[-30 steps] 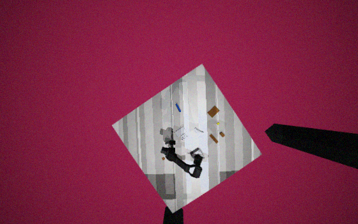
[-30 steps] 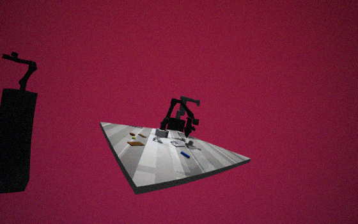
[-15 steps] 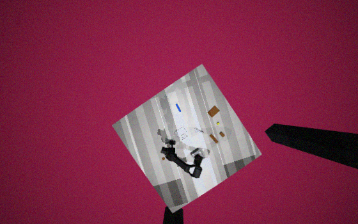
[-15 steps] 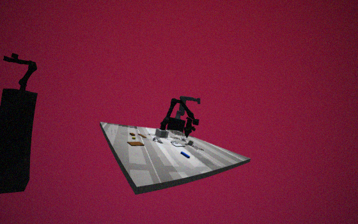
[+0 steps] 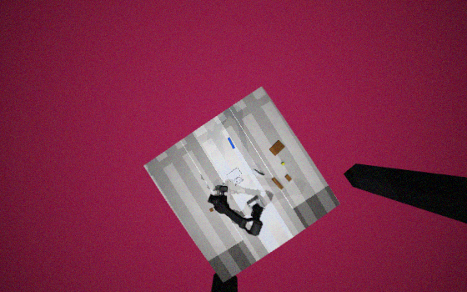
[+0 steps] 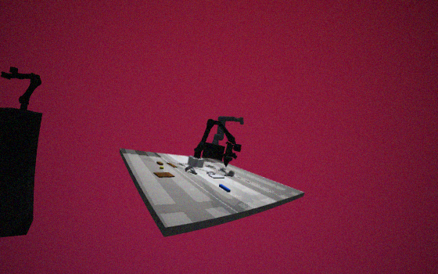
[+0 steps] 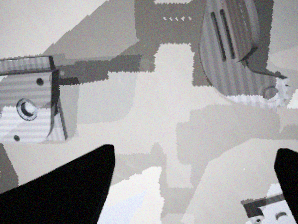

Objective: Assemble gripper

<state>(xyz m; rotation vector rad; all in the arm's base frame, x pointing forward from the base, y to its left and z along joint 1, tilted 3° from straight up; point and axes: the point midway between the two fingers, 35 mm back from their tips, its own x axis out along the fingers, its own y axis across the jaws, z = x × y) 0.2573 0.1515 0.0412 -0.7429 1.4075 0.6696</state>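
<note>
My gripper is open, its black fingers apart with nothing between the tips. In the wrist view a grey ribbed jaw with gear teeth lies ahead on the right. A grey-white ribbed part with a round hole lies on the left; I cannot tell which part it is. A pale part shows partly by the right finger. A thin-outlined white part lies near the arm. A dark curved piece lies apart from it. Pins and meshing are too small to tell.
A blue bar lies beyond the parts. Brown blocks and a small yellow piece lie to one side. A grey box-like thing stands by the arm's base. Shadows stripe the table.
</note>
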